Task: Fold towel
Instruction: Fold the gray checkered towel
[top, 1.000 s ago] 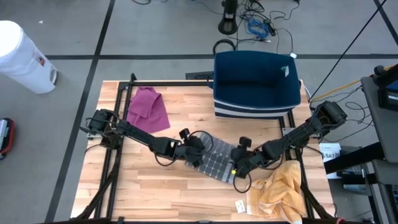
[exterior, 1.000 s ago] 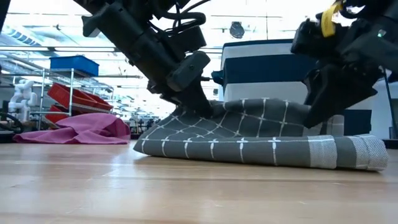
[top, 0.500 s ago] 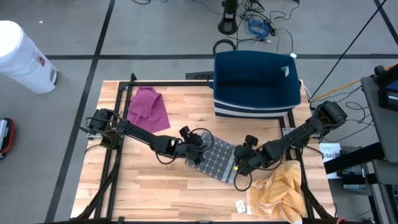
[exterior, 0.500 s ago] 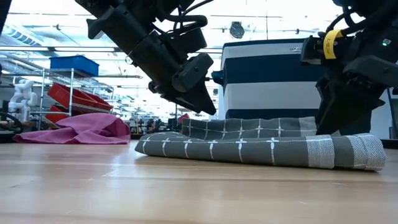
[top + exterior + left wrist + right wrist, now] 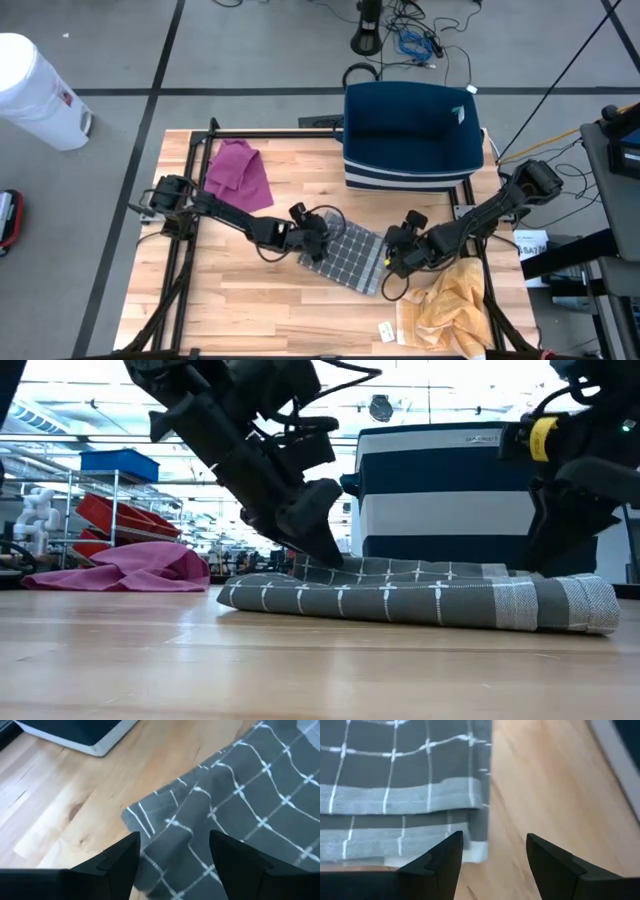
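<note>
The grey checked towel (image 5: 350, 258) is lying folded flat near the middle of the wooden table (image 5: 260, 310), just a bit toward 5 o'clock from centre. In the low view it's sitting as a low stacked bundle (image 5: 420, 600), with the pale striped hem showing at its right end.

The left gripper (image 5: 318, 240) is hanging over the towel's 10 o'clock corner, its fingers spread apart and gripping nothing. From the left wrist camera the two dark fingers (image 5: 117, 862) are framing a slightly rumpled corner of the cloth (image 5: 235, 805), with bare wood showing beyond it.

The right gripper (image 5: 393, 262) is sitting at the towel's 3 o'clock edge. Its jaws are standing apart too, nothing between them, and the right wrist view is showing the folded hem layers (image 5: 405, 795) just ahead of the fingertips.

Other stuff lying around: a magenta cloth (image 5: 238, 175) at 10 o'clock on the table, a yellow cloth (image 5: 450, 305) bunched at 4 o'clock right beside the right arm, and a navy-and-white bin (image 5: 410, 135) parked at 1 o'clock. A white container (image 5: 35, 92) is standing on the floor off at 10 o'clock.
</note>
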Action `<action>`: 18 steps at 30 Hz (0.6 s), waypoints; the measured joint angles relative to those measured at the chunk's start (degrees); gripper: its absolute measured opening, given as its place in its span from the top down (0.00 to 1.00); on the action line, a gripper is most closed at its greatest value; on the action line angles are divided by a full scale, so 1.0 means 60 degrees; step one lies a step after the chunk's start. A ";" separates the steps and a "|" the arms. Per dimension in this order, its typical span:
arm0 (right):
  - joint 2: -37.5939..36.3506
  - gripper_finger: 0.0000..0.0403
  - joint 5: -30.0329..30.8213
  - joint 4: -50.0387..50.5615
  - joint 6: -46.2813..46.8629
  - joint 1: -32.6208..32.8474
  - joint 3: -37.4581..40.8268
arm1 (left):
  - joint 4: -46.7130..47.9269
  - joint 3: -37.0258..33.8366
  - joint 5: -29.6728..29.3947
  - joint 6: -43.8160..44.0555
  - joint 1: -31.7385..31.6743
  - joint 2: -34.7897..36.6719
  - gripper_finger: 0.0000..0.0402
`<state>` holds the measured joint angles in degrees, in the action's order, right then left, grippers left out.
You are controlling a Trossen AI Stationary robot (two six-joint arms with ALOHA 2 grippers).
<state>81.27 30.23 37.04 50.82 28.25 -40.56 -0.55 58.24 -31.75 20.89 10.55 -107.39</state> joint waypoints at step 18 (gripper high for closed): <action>0.0895 0.50 0.0169 -0.4321 -0.3182 -0.0611 0.0000 | -0.1261 -0.0001 0.0541 -0.0066 -0.0258 -0.1082 0.39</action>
<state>86.64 31.24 11.11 31.73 24.59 -40.56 -8.12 58.23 -28.50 20.49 9.00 -113.88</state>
